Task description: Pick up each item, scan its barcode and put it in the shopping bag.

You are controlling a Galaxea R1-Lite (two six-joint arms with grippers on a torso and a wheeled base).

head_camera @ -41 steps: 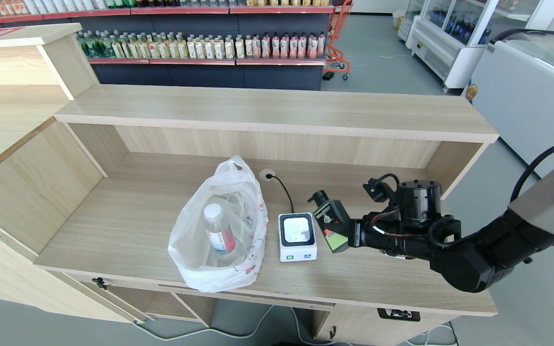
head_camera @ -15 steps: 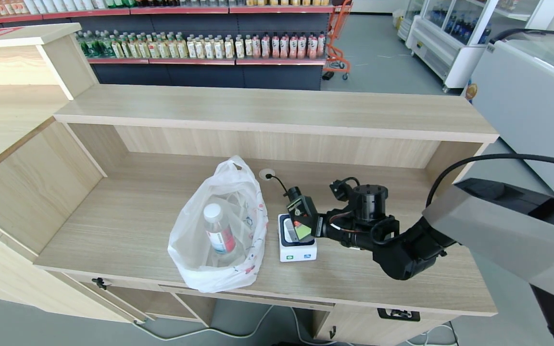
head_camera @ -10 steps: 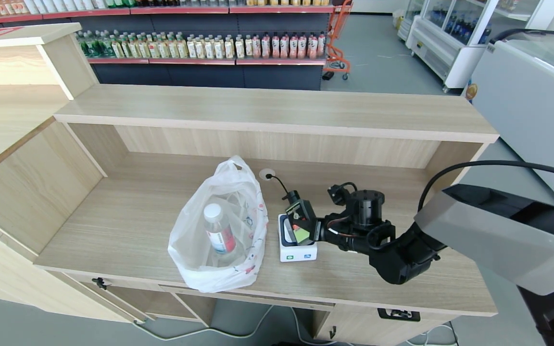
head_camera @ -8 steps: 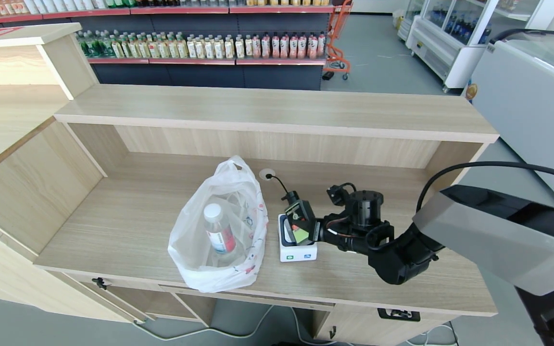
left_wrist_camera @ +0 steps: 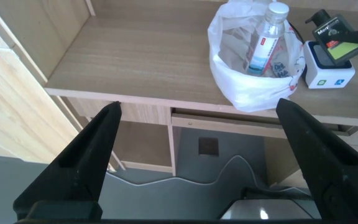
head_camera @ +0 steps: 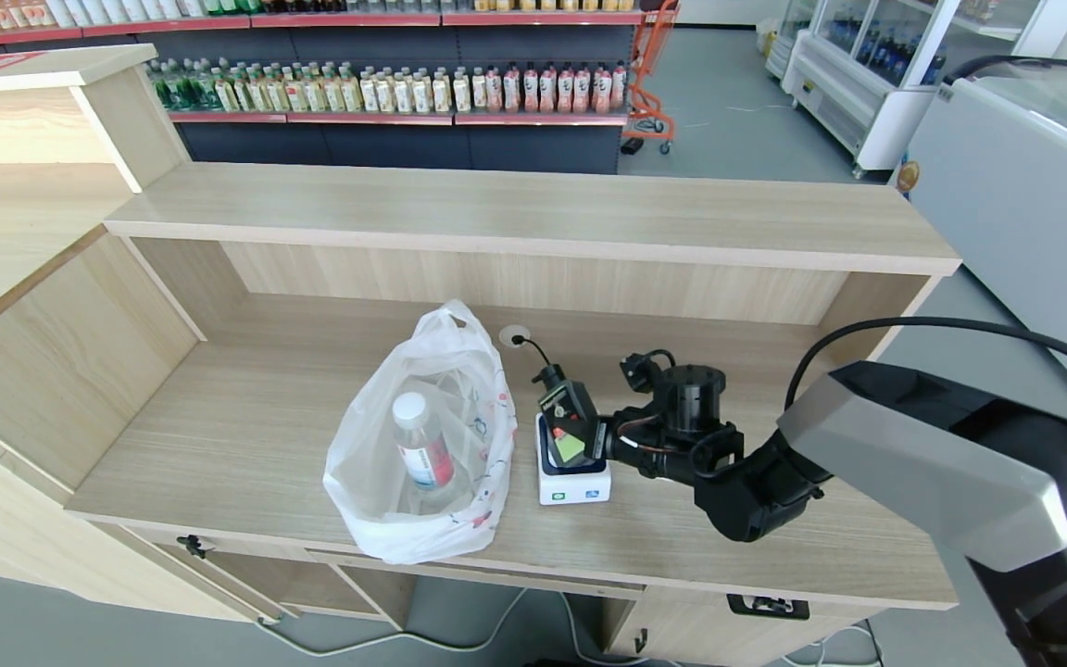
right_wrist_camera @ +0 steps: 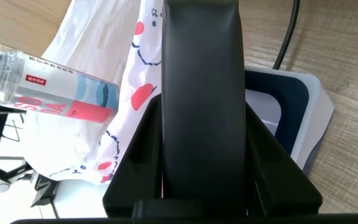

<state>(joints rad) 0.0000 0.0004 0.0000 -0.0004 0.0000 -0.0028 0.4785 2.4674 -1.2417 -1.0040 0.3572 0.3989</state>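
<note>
right gripper (head_camera: 591,443): jaws pinching the black bottle (head_camera: 559,408) from both sides, label end sitting between the fingers (right_wrist_camera: 135,168), black cap sticking out past the tips.
black bottle: off the counter, tilted, held right over the barcode scanner (head_camera: 574,482). Green and red label faces up toward the head camera. From the right wrist its dark body (right_wrist_camera: 201,106) runs straight out between the jaws.
barcode scanner: white box with a dark window, directly under the right jaws and the bottle. Part of the window is covered by the bottle in the head view. Can't tell whether bottle and window touch. Right wrist shows its corner (right_wrist_camera: 297,106) just beyond the jaws.
shopping bag (head_camera: 473,389): white plastic, mouth open, standing on the counter just beside the scanner, on the side past the right jaws' tips (right_wrist_camera: 129,68).
water bottle (head_camera: 420,443): clear, white cap, red label, upright-ish inside the bag (right_wrist_camera: 48,93).
left gripper (left_wrist_camera: 197,112): jaws spread wide with nothing between them, hanging off the counter's near edge, well apart from bag (left_wrist_camera: 253,81) and scanner (left_wrist_camera: 328,65).
cable (head_camera: 538,357): black, runs from the scanner's back to a grommet hole (head_camera: 514,335) behind the right jaws' tips.
counter (head_camera: 246,435): light wood top under all of it.
</note>
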